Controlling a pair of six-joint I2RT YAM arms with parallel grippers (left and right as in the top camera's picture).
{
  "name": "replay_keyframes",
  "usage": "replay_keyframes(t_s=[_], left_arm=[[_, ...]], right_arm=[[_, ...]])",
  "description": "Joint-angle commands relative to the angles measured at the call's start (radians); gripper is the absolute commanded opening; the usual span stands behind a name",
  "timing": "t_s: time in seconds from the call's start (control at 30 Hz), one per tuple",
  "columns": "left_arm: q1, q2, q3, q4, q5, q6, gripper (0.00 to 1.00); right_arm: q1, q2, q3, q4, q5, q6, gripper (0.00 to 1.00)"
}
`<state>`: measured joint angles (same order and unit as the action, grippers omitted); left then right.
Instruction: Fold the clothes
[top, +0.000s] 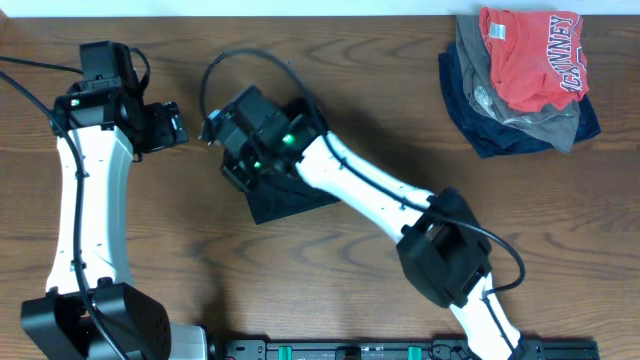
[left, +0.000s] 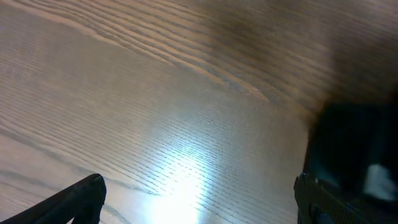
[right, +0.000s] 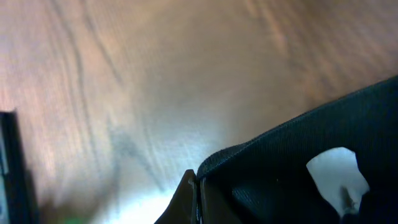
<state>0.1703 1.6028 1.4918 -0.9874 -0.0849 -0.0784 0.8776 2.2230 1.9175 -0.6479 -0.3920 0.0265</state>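
Midway across the table (top: 380, 80), the black garment (top: 290, 200) lay in a compact folded bundle, partly beneath the right arm. The right fingers (right: 185, 200) were pressed together at the cloth's hem, near its white tag (right: 333, 174); whether they pinched fabric could not be told. The left fingers (left: 84, 193) were spread wide over bare wood to the bundle's left. Soft, light and limp, the garment would likely sag and slide, so corners and hems looked the surest holds. A pile of other clothes (top: 520, 80) sat at the far right.
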Motion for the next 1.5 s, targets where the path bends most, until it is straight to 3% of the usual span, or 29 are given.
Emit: replay_keyframes(t_s=[0.0, 0.13, 0.17, 0.2, 0.23, 0.27, 0.67, 0.9, 1.2, 1.47], left_arm=[[0.005, 0.006, 0.006, 0.005, -0.002, -0.009, 0.98], [0.005, 0.006, 0.006, 0.016, -0.002, -0.009, 0.98], [0.005, 0.006, 0.006, 0.019, -0.002, -0.009, 0.98], [0.005, 0.006, 0.006, 0.020, -0.002, -0.009, 0.98], [0.005, 0.006, 0.006, 0.021, -0.002, -0.009, 0.98], [0.005, 0.006, 0.006, 0.021, -0.002, -0.009, 0.98], [0.049, 0.006, 0.006, 0.035, -0.002, -0.009, 0.98], [0.122, 0.006, 0.006, 0.100, -0.002, -0.009, 0.98], [0.201, 0.026, 0.006, 0.140, -0.002, -0.039, 0.98], [0.199, 0.051, 0.002, 0.129, 0.000, -0.066, 0.98]], right_arm=[[0.039, 0.003, 0.005, 0.001, -0.024, 0.009, 0.01], [0.046, 0.037, 0.005, 0.002, -0.027, 0.010, 0.02], [0.046, 0.040, 0.005, 0.001, -0.027, 0.010, 0.19], [0.043, 0.044, 0.005, 0.002, -0.026, 0.009, 0.45], [0.039, 0.044, 0.005, 0.002, -0.023, 0.009, 0.78], [0.032, 0.043, 0.005, 0.001, -0.024, 0.001, 0.99], [-0.179, -0.057, 0.037, -0.224, 0.056, 0.001, 0.99], [-0.257, 0.018, 0.027, -0.273, 0.056, -0.046, 0.99], [-0.245, 0.137, 0.027, -0.360, 0.070, -0.069, 0.99], [-0.282, 0.152, 0.025, -0.376, 0.402, -0.068, 0.99]])
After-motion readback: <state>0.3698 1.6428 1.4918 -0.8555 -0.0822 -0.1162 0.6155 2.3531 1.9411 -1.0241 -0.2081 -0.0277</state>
